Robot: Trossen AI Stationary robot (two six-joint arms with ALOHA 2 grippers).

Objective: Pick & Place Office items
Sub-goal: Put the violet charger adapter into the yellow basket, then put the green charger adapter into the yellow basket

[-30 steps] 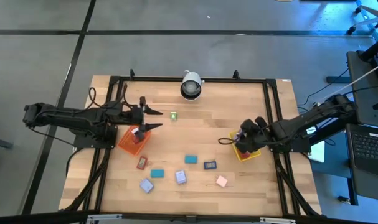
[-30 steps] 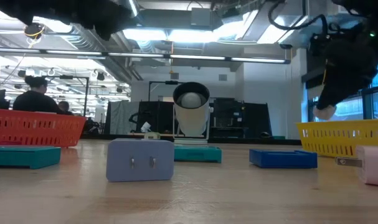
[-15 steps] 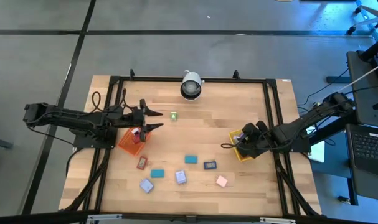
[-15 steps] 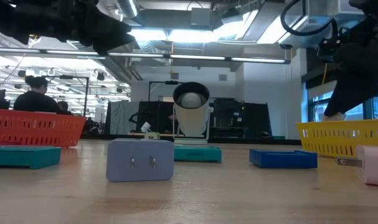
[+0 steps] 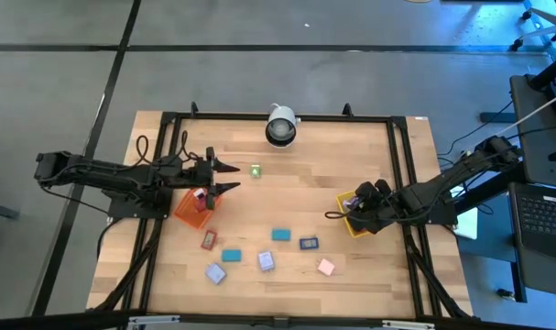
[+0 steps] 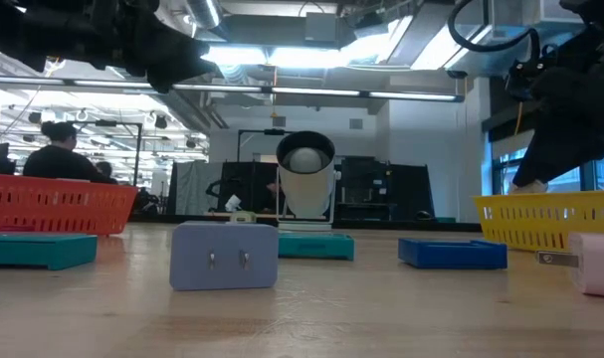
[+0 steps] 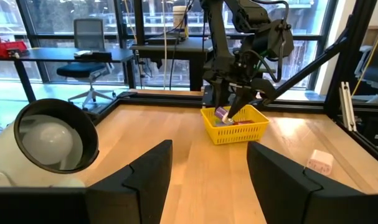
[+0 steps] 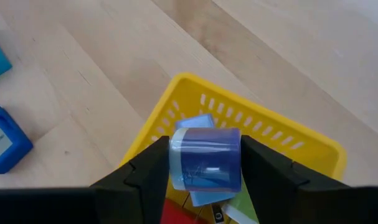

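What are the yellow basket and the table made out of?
The yellow basket looks like moulded plastic: bright, smooth, with rows of neat slots in its wall. The table looks like pale wood, probably sealed, with plank lines and grain showing.

wood bench (image 5: 287,197) under me. white dome cam (image 5: 280,126) sits at its far edge, center. orange tray (image 5: 188,211) on my left side, yellow tray (image 5: 353,224) on my right, well apart. laptop (image 5: 540,217) off the bench to the right. person (image 6: 51,151) seated in bkgd, office chair (image 7: 84,59) by the windows.
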